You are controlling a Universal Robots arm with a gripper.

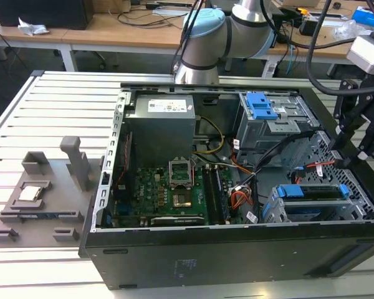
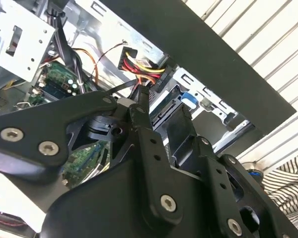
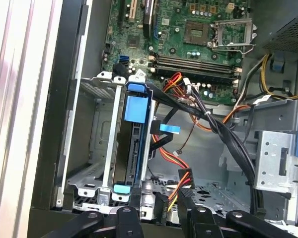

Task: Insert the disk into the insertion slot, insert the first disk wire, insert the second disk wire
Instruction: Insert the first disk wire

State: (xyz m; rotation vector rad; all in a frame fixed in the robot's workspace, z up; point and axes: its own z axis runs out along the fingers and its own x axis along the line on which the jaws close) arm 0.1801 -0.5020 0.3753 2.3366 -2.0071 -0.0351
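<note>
Disk (image 3: 134,148) dark, carrier bright blue. Insertion slot (image 3: 84,124) silver, perforated. Motherboard (image 3: 188,47) green. Wires (image 3: 175,162) red, yellow, orange. Case (image 1: 206,261) black. Worktop (image 1: 50,106) pale grey, slatted.

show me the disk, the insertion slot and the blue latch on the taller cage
disk (image 3: 133,148): first wrist view, on its dark edge facing the camera
insertion slot (image 1: 273,209): exterior view, on the silver perforated end wall
blue latch (image 1: 262,106): exterior view, on the middle of the blue piece

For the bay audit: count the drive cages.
2. A taller grey cage with a blue latch beside the power supply; the silver insertion slot holding the disk. Others may be hidden.
</note>
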